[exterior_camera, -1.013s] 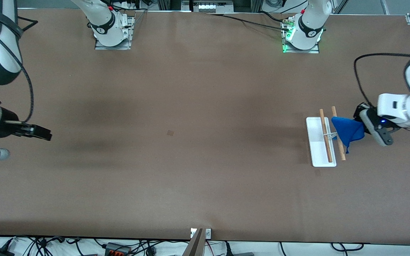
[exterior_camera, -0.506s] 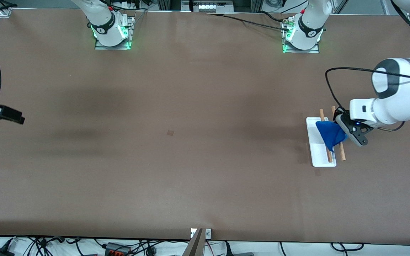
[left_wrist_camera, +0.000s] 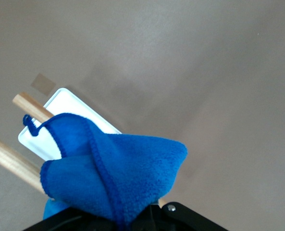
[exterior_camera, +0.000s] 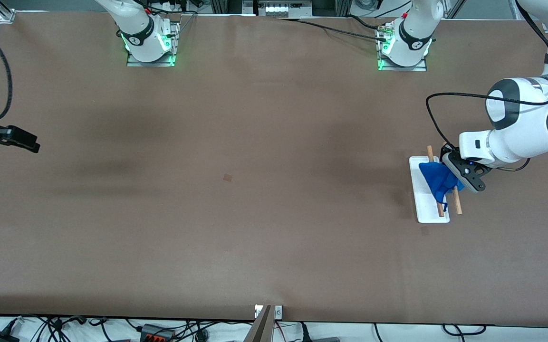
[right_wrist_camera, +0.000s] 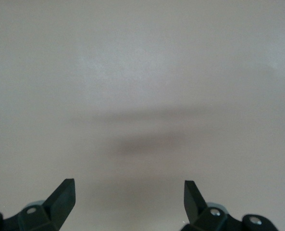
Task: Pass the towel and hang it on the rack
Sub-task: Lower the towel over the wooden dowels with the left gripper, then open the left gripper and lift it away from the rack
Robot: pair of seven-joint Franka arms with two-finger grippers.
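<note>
The royal-blue towel [exterior_camera: 436, 179] hangs bunched from my left gripper [exterior_camera: 450, 172], which is shut on it over the rack. The rack [exterior_camera: 427, 209] has a white base and two wooden rods [exterior_camera: 457, 205] and stands toward the left arm's end of the table. The towel drapes across both rods. In the left wrist view the towel [left_wrist_camera: 118, 178] fills the space before the jaws, its loop [left_wrist_camera: 29, 123] over a rod [left_wrist_camera: 30, 105] and the white base [left_wrist_camera: 75, 103]. My right gripper [exterior_camera: 29, 144] is open and empty over the right arm's end of the table; its fingertips [right_wrist_camera: 65, 192] stand wide apart.
The brown table [exterior_camera: 254, 190] carries a small square mark [exterior_camera: 227, 177] near its middle. Both arm bases [exterior_camera: 150, 42] stand at the edge farthest from the front camera. Cables lie past the nearest edge.
My left gripper has carried the towel from beside the rack to over its rods and lowered it. My right arm has drawn back toward its end of the table.
</note>
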